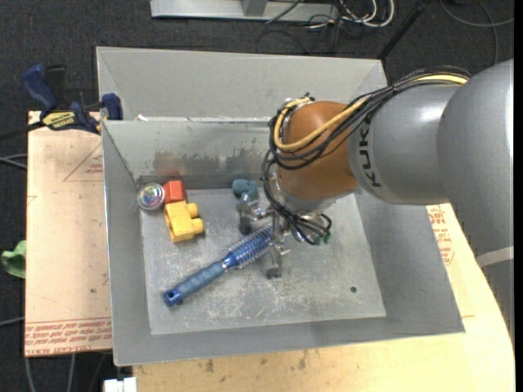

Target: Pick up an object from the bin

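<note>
**A:** In the camera view, where are the jaws?

**B:** Low over the middle of the bin, under the orange cover of the arm, which comes in from the right. The cover and its cables hide the wrist and part of the floor behind it.

**A:** Spread or pressed together?

**B:** Spread. One jaw stands on the far side of the brush's bristled head and the other on the near side, with the head between them. I cannot tell whether they touch the bristles.

**A:** And the brush itself?

**B:** The blue brush lies flat on the bin floor at a slant. Its handle end points to the near left and its head reaches up toward the middle. The very tip of the head is lost among the jaws.

**A:** What else is in there?

**B:** On the left there is a yellow block, with an orange block just behind it. A shiny round thing sits beside the orange one, and what it is I cannot make out. A teal thing lies by the back wall, just beside the cover. Its shape is unclear. All four lie apart from the brush.
</note>
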`<state>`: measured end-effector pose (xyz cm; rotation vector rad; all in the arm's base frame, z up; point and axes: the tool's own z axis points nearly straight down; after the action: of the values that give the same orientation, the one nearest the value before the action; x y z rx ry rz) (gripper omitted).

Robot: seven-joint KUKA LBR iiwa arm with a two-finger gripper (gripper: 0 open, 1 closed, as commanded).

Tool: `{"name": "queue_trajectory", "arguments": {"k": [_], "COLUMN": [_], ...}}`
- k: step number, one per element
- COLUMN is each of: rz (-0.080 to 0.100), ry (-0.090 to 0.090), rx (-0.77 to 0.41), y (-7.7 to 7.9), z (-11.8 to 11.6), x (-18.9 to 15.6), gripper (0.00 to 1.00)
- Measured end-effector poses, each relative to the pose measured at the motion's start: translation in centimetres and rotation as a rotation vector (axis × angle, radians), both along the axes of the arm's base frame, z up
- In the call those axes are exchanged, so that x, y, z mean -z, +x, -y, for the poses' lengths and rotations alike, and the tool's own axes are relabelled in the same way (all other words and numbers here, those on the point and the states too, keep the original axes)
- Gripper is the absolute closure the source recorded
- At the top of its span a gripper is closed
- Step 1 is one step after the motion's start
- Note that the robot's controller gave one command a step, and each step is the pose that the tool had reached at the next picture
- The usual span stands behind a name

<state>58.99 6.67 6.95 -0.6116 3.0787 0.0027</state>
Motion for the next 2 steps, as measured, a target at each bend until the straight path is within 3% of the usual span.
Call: {"name": "queue_trajectory", "arguments": {"k": [1,2], "rz": [-0.001,0.006], "ry": [0.0,0.0], "rx": [0.0,0.002], "y": [0.0,0.1], "z": [0.0,0.0], "x": [0.1,-5.9], "gripper": [1.0,1.0]}}
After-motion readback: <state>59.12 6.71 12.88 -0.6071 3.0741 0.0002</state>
